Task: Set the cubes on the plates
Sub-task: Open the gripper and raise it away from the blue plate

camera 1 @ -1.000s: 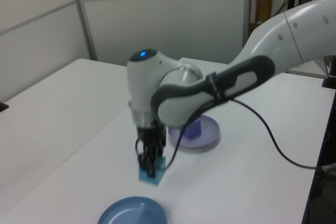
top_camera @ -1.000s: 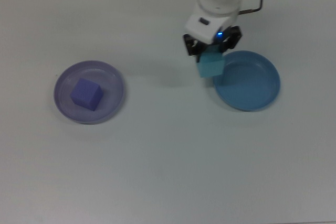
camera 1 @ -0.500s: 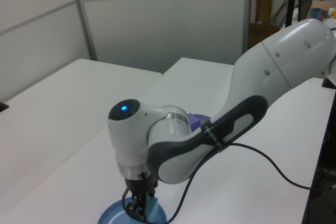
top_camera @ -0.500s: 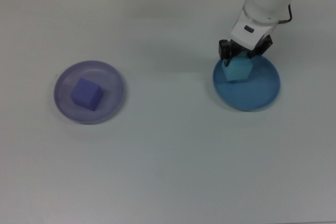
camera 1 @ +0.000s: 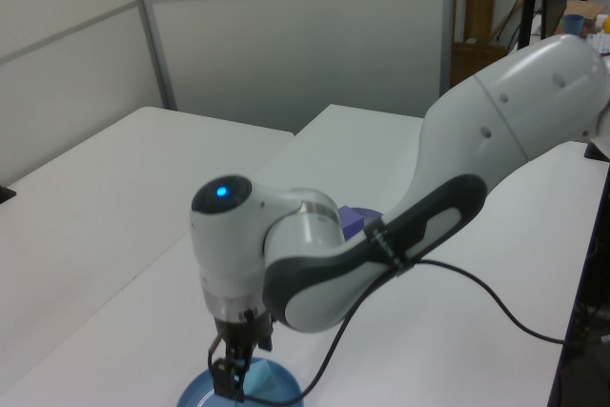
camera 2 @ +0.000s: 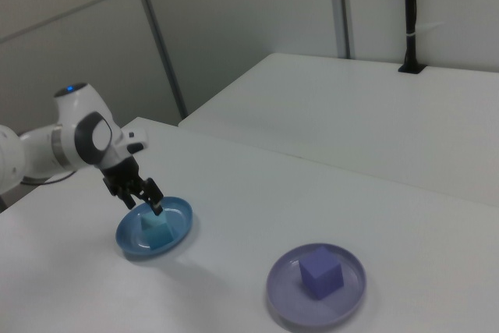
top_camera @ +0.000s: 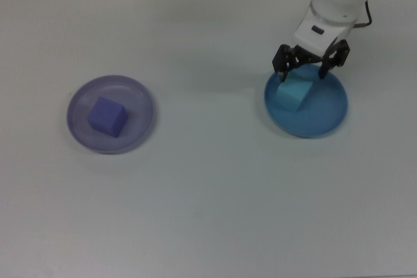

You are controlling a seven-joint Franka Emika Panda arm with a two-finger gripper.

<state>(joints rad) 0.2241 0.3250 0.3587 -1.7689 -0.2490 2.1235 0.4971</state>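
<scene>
Since half a second back, the gripper point(top_camera: 311, 69) is spreading its fingers wide and letting go of the cyan cube point(top_camera: 294, 93), which is now sitting free inside the blue plate point(top_camera: 326, 120), near its rim on the top view's left. The violet cube point(top_camera: 107, 116) is resting in the lavender plate point(top_camera: 79, 131). Lifting away crookedly is risking a fingertip clipping the cyan cube and nudging it over the rim.

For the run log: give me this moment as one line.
gripper: open, above cyan cube | cyan cube: on blue plate | violet cube: on lavender plate
</scene>
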